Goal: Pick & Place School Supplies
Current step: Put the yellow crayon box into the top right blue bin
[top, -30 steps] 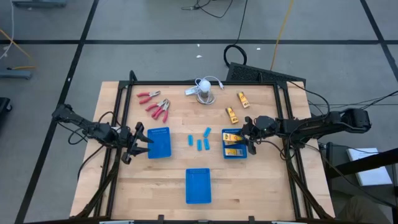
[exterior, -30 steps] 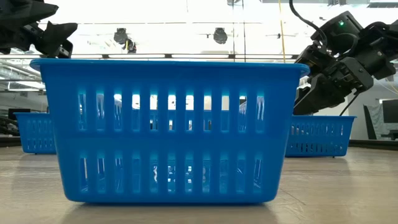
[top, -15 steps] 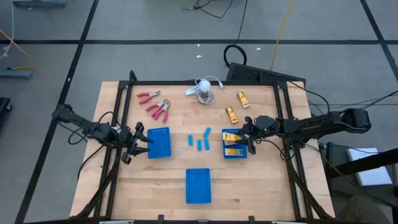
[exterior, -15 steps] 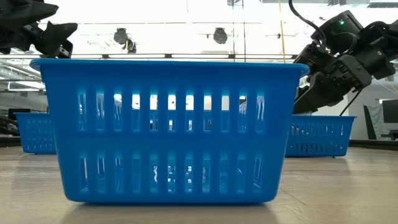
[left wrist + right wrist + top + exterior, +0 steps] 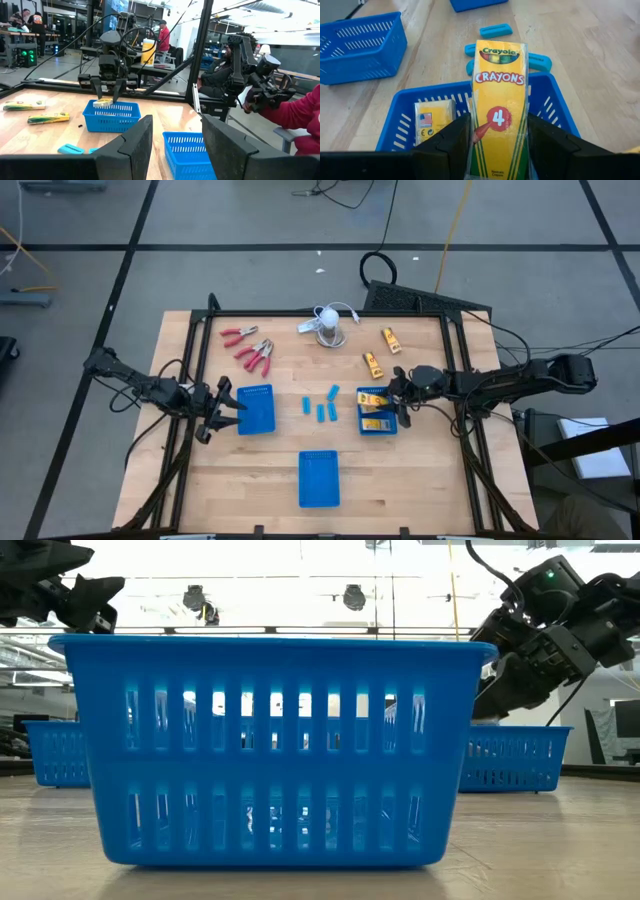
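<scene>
My right gripper (image 5: 396,398) is shut on a yellow-orange crayon box (image 5: 500,100) over the right blue basket (image 5: 384,428). Another crayon box (image 5: 435,125) lies inside that basket. Two more crayon boxes (image 5: 373,364) (image 5: 391,340) lie flat on the table beyond it. Four light-blue blocks (image 5: 321,408) lie at mid-table. Red-handled pliers (image 5: 238,335) (image 5: 258,356) lie toward the far left. My left gripper (image 5: 172,145) is open and hovers beside the left blue basket (image 5: 256,408). My right gripper pinches the crayon box by its two long side edges (image 5: 472,130), near the end closest to the wrist. The fingers (image 5: 97,90) come in at a slant. The box (image 5: 103,102) lies about level at the height of the basket's rim, its free end sticking out forward.
A third blue basket (image 5: 319,478) stands near the table's near edge and fills the low view (image 5: 270,750). A white round object with a cable (image 5: 330,326) sits at the far edge. People sit beyond the table (image 5: 300,115). Bare wood lies between the baskets.
</scene>
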### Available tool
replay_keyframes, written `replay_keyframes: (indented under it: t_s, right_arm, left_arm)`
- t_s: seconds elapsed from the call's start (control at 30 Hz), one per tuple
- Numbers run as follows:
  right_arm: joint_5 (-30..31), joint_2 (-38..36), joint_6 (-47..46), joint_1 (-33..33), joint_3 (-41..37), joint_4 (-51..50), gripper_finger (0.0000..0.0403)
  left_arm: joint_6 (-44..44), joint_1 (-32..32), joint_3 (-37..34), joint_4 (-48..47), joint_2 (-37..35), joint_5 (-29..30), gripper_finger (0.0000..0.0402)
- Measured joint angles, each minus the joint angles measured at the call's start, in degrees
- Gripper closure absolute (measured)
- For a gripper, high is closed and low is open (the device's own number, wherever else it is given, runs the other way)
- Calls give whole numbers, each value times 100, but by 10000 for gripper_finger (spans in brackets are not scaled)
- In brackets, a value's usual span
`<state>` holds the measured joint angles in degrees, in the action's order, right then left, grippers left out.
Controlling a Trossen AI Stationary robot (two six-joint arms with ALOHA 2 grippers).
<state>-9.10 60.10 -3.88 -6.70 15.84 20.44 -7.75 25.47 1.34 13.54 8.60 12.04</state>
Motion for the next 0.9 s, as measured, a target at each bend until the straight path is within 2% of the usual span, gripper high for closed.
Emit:
replay_keyframes:
  t_s: [0.4, 0.6, 0.77, 0.9]
  right_arm:
    - [0, 2, -303, 1, 0, 121, 166]
    - [48, 2, -208, -2, 0, 363, 160]
    - [518, 2, 328, -2, 0, 1049, 169]
    - [1481, 2, 751, -33, 4, 1494, 171]
  left_arm:
    - [0, 0, 0, -1, 2, 1, 229]
    - [1, -4, 0, 0, 1, 1, 229]
    - [2, -4, 0, -1, 0, 0, 229]
    - [2, -4, 0, 0, 2, 0, 229]
